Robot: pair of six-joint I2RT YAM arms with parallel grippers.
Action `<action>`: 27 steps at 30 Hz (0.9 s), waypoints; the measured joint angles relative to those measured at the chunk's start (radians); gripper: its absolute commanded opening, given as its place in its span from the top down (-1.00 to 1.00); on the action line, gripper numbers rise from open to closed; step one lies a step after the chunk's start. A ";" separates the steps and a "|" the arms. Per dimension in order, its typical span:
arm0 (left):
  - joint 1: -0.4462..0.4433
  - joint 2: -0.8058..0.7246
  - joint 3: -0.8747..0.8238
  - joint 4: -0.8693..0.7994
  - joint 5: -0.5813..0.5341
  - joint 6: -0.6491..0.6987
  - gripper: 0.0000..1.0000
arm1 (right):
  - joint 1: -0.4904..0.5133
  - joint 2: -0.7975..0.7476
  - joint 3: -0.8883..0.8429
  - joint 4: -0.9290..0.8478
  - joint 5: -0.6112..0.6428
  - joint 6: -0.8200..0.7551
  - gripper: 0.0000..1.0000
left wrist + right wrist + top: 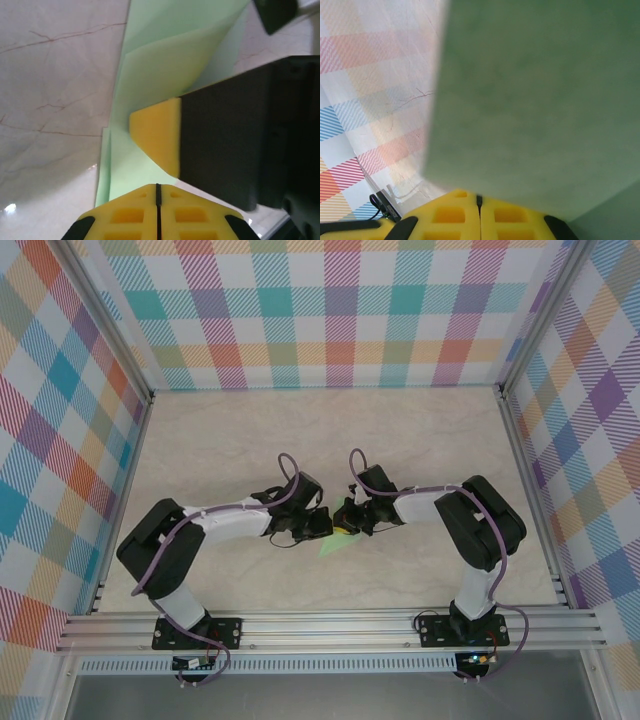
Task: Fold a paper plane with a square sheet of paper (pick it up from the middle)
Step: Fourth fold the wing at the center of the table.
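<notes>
Now the square sheet of paper (165, 65) sits mid-bench (420, 440). Right gripper (478, 197) fingers pinch it; left gripper (158, 189) fingers are pressed together at its edge. Crease slowly, keeping the layers aligned.

A blurred pale-green sheet of paper (540, 100) took up the centre and right of the frame, very close to the lens. Its lower edge ran down to the right gripper (479, 200) at the bottom centre, whose yellow fingers (450, 215) were pressed together along a thin dark seam, apparently pinching it. At the left stood a plaid wall (365, 55), with marbled tabletop (405, 125) beside it and a black cable (382, 202) at the lower left.
</notes>
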 measured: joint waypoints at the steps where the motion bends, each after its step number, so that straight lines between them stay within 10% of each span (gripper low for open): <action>1: 0.000 0.016 0.000 0.000 -0.002 -0.004 0.89 | 0.000 0.000 0.000 0.000 0.000 0.000 0.89; 27: -0.008 0.055 -0.036 0.045 -0.041 -0.033 1.00 | -0.024 -0.048 0.028 -0.102 0.111 -0.003 0.93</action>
